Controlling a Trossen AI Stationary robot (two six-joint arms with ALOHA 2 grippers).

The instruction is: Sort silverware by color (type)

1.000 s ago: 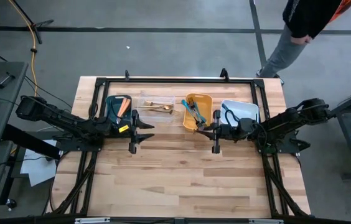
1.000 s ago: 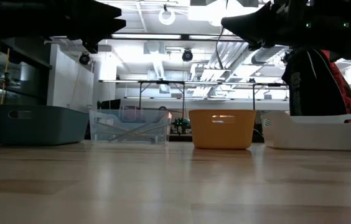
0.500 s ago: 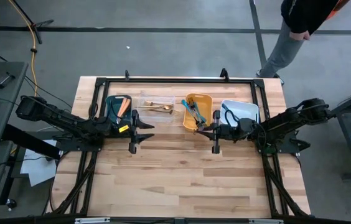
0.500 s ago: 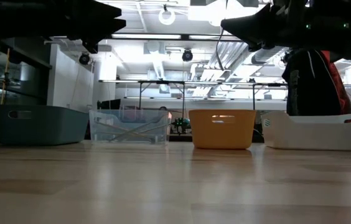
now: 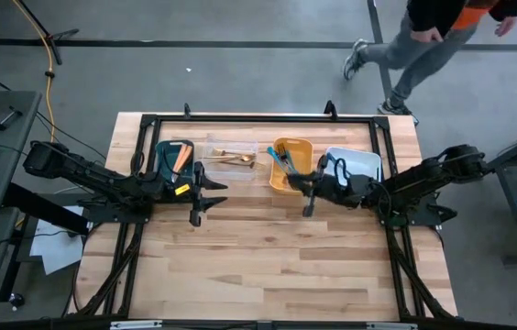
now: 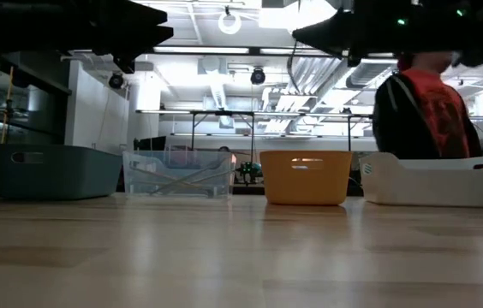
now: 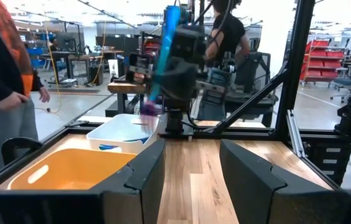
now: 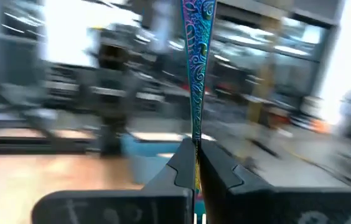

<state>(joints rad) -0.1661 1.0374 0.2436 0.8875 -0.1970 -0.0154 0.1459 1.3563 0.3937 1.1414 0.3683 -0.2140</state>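
Observation:
My right gripper hangs above the table just in front of the orange bin, shut on a thin utensil with a blue patterned handle. The left wrist view shows that utensil standing up from it. My left gripper waits open and holds nothing, in front of the teal bin. Orange-handled pieces lie in the teal bin, gold ones in the clear bin, and blue ones in the orange bin. My right gripper pinches the utensil near its middle between its two fingers. The fingers come about level from the table's right side and lie across the utensil. The utensil stands nearly upright between the fingers, lifted clear of table and bins.
A white bin stands at the right end of the row of bins along the far edge. The near half of the wooden table is bare. A person walks on the floor beyond the far right corner.
My right gripper has turned at the wrist and swung a little toward the orange bin, still shut on the blue utensil. The person behind the table has walked along the far side.

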